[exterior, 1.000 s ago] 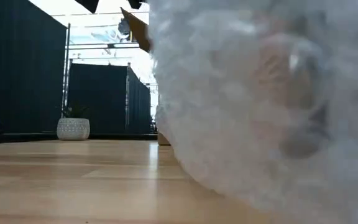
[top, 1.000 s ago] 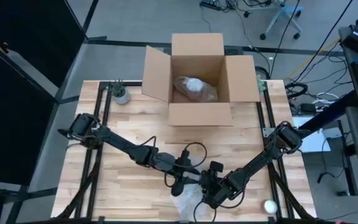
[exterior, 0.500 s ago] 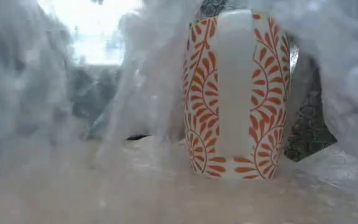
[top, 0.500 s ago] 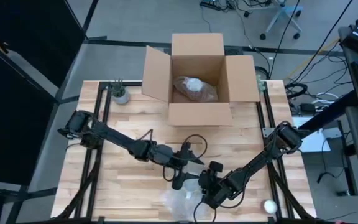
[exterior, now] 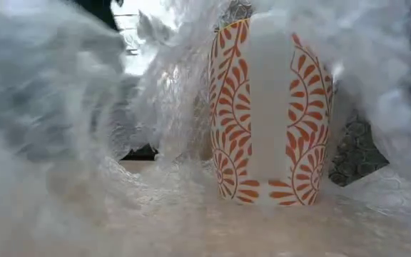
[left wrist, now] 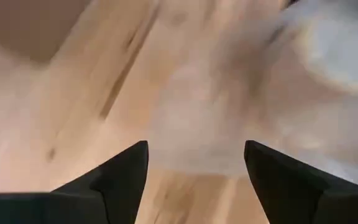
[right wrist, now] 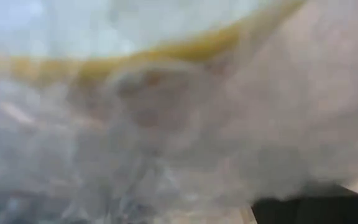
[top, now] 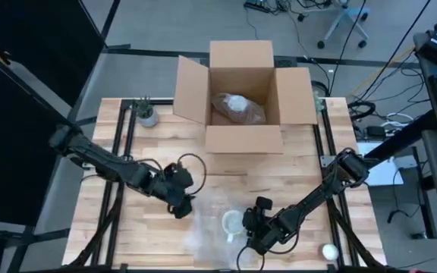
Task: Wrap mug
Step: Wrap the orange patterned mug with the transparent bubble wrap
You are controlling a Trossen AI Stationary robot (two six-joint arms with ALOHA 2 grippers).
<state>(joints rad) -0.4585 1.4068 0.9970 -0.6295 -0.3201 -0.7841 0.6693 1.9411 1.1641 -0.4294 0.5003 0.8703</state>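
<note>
A white mug with orange leaf patterns stands upright on a sheet of clear bubble wrap near the table's front edge. In the low view the bubble wrap rises loosely around the mug. My left gripper hovers open left of the wrap's edge, with nothing between its fingers. My right gripper sits right beside the mug on its right side. Its wrist view is filled by bubble wrap with the mug's rim beyond.
An open cardboard box stands at the far middle with a wrapped bundle inside. A small plant pot sits at the far left. A white ball lies at the near right corner. Bare wood shows at the left.
My left gripper has gone from beside the mug toward the table's left edge. The bubble wrap, bunched over the mug a second ago, has spread out leftward across the table. The mug now stands uncovered and has kept its place.
</note>
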